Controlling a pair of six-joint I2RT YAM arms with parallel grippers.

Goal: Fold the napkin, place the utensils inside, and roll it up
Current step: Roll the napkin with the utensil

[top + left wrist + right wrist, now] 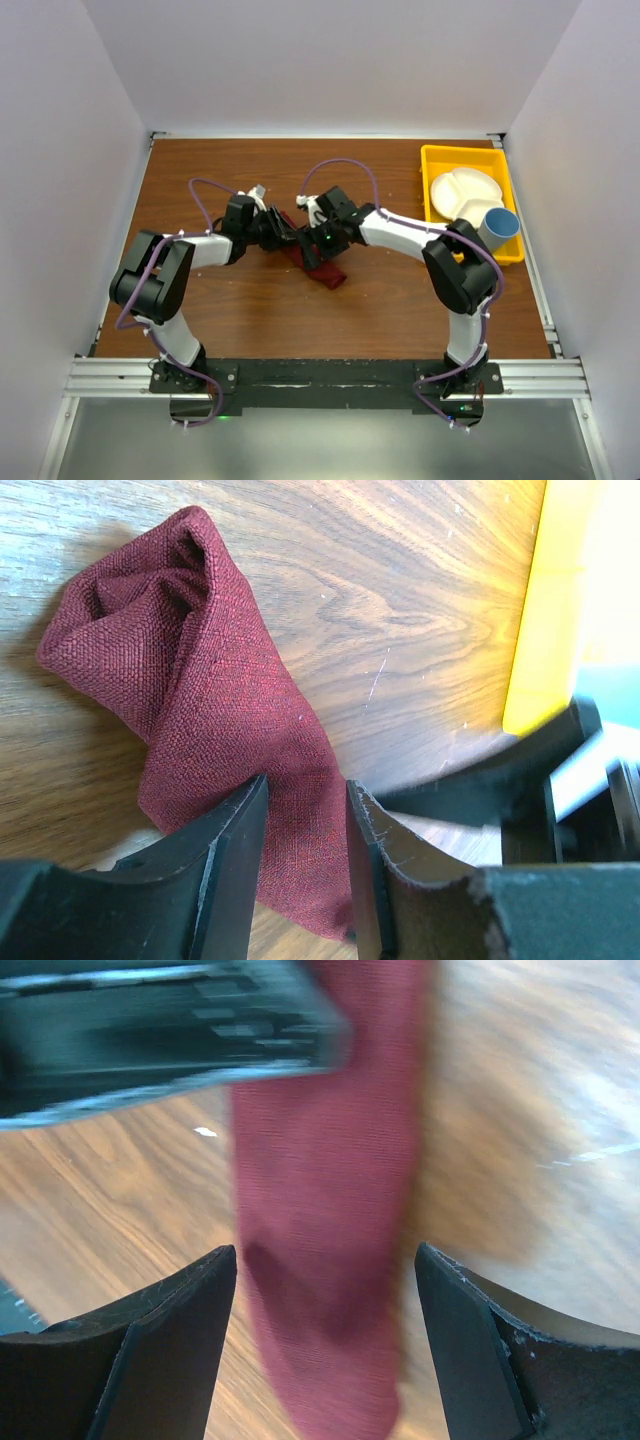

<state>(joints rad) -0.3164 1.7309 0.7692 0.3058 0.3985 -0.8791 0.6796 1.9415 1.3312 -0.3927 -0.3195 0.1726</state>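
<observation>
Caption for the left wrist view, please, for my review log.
Left claw straddles the bunched maroon napkin lying on the wooden table, yellow tray edge at right.

Both arms rise from their bases at the near edge, bend at the elbows and reach inward, so the two wrists come close together over the middle of the surface [400, 300]. The left end effector [282, 232] points to the right, its fingers [235, 850] partly open with the napkin [200, 670] between them. The right end effector [313, 243] points left and downward, its fingers [170, 1340] spread wide apart above the cloth.
</observation>
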